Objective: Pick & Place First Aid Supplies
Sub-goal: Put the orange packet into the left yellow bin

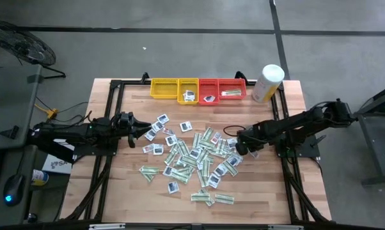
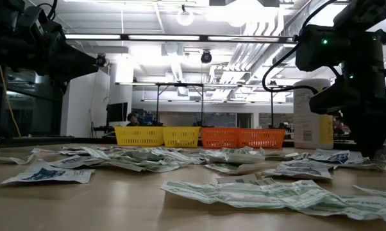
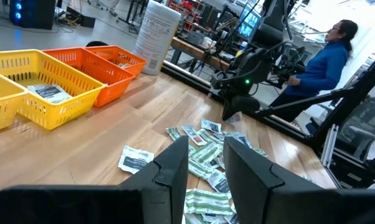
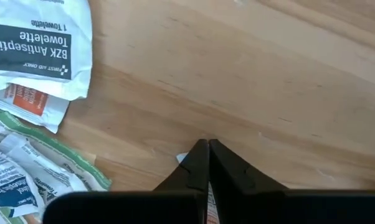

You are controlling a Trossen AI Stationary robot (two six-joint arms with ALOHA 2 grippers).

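Wooden tabletop is carrying a scattered heap of first aid supplies at its middle, flat white-and-green strips and small white squares with dark centres lying overlapped. Left of that heap, the left gripper is hovering just beside the outermost packets, its two dark fingers standing a narrow way apart with nothing between them. Behind the heap, a row of trays is sitting along the far edge: yellow trays on the left side of the row, red trays next to them, a few packets lying inside. A white-and-yellow canister is standing just right of the red trays. At the heap's right edge, the right gripper is pressing down at the table, its fingertips pinched together on a small packet whose corner is showing beside them.
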